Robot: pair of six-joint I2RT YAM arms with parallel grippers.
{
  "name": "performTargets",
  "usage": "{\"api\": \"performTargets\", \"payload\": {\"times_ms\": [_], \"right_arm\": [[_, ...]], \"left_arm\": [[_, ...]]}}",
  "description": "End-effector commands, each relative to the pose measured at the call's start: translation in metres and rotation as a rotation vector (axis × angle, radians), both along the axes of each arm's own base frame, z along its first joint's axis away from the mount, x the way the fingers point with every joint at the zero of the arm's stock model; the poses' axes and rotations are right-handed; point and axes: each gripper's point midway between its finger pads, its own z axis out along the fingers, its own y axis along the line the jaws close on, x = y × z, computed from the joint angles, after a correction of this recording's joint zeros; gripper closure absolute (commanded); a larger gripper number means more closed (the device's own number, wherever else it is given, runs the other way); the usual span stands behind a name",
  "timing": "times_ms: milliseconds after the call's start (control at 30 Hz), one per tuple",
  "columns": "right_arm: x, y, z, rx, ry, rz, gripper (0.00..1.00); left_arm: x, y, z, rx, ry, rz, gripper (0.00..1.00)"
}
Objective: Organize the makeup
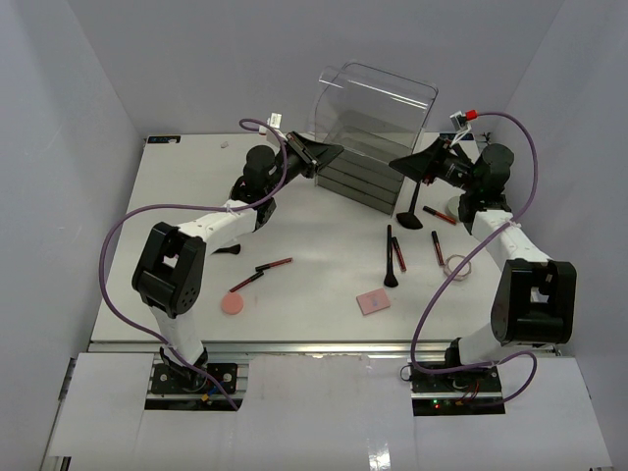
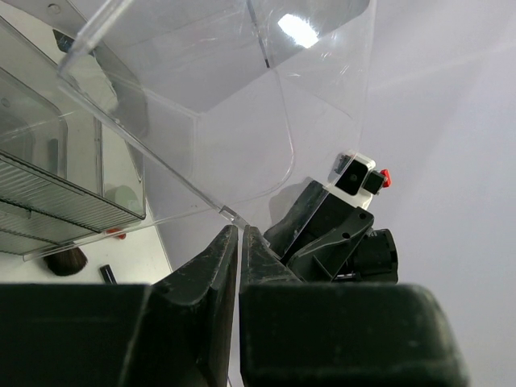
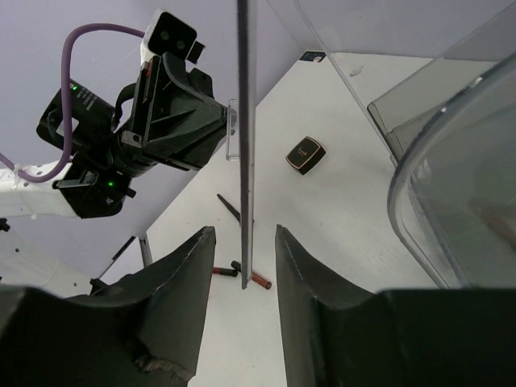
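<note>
The tall clear drawer box stands at the back. My left gripper is shut at the box's left edge, its tips pinching a clear plastic edge tab. My right gripper is at the box's right side, open, one jaw on each side of a thin clear panel without touching it. The makeup lies loose on the table: a black brush, red pencils, a pink square, a round pink compact and a small black compact.
Two pencils and a short black brush lie left of centre. A ring-shaped compact and a pale green one sit by the right arm. A brush lies near the box. White walls enclose the table.
</note>
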Motion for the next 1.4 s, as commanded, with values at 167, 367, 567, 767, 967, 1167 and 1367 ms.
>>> {"api": "performTargets", "payload": {"times_ms": [167, 367, 567, 767, 967, 1167, 1367], "right_arm": [[-0.015, 0.004, 0.036, 0.008, -0.134, 0.047, 0.75], [-0.019, 0.005, 0.038, 0.007, -0.136, 0.048, 0.81], [-0.024, 0.005, 0.041, 0.002, -0.146, 0.052, 0.84], [-0.029, 0.005, 0.046, 0.001, -0.155, 0.056, 0.85], [-0.036, 0.005, 0.050, -0.002, -0.163, 0.058, 0.85], [-0.037, 0.004, 0.052, -0.024, -0.164, 0.040, 0.85], [-0.037, 0.003, 0.053, -0.032, -0.171, 0.033, 0.85]], "left_arm": [[-0.012, 0.011, 0.035, -0.042, -0.065, 0.010, 0.79], [-0.015, 0.018, 0.031, -0.024, -0.049, 0.029, 0.48], [-0.032, 0.034, 0.029, 0.036, -0.083, 0.076, 0.23], [-0.072, 0.065, 0.022, 0.137, -0.133, 0.136, 0.23], [-0.118, 0.111, -0.068, 0.367, 0.069, 0.211, 0.22], [-0.171, 0.168, -0.129, 0.563, 0.299, 0.313, 0.21], [-0.203, 0.219, -0.156, 0.695, 0.486, 0.461, 0.20]]}}
